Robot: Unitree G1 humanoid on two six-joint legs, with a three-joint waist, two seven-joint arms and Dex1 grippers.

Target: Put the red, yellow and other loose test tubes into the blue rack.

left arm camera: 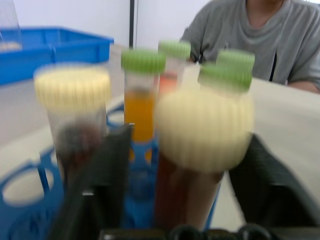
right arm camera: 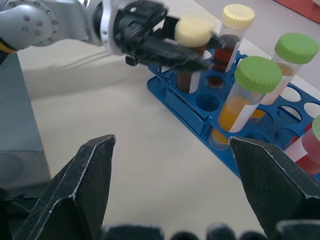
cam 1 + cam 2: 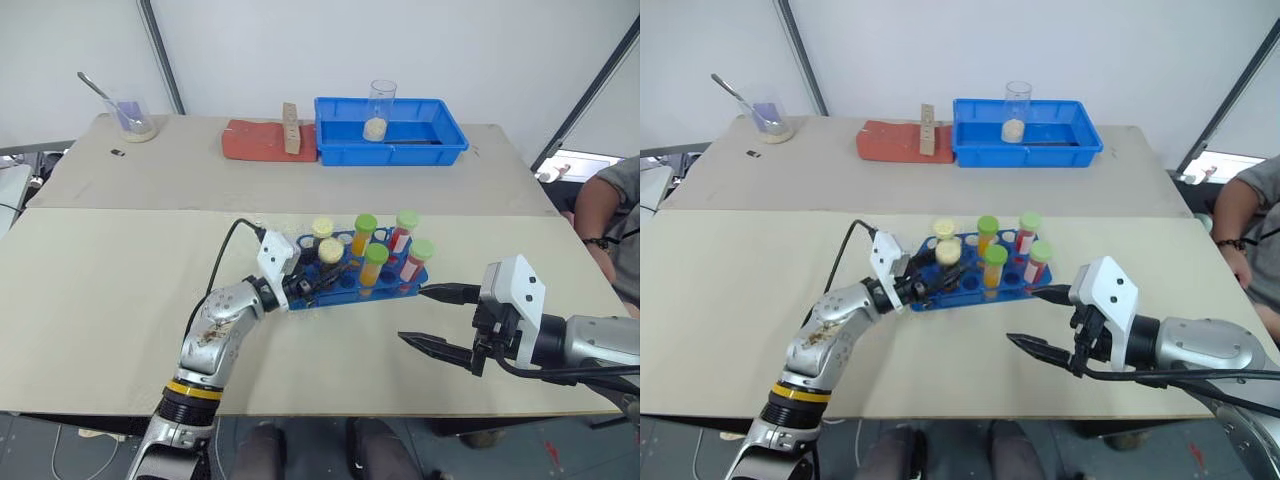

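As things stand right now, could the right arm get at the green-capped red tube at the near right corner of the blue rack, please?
Probably yes. The right gripper hangs open just off the blue rack's right end, and the green-capped red tube stands at that corner with bare table between. The left gripper is busy at the far end.

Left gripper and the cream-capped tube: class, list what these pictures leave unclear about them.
- Left wrist view: motion blur hides whether the left gripper touches the cream-capped tube.
- Right wrist view: its fingers cover the tube's middle.
- Eye views: blue rack holes too small to count.
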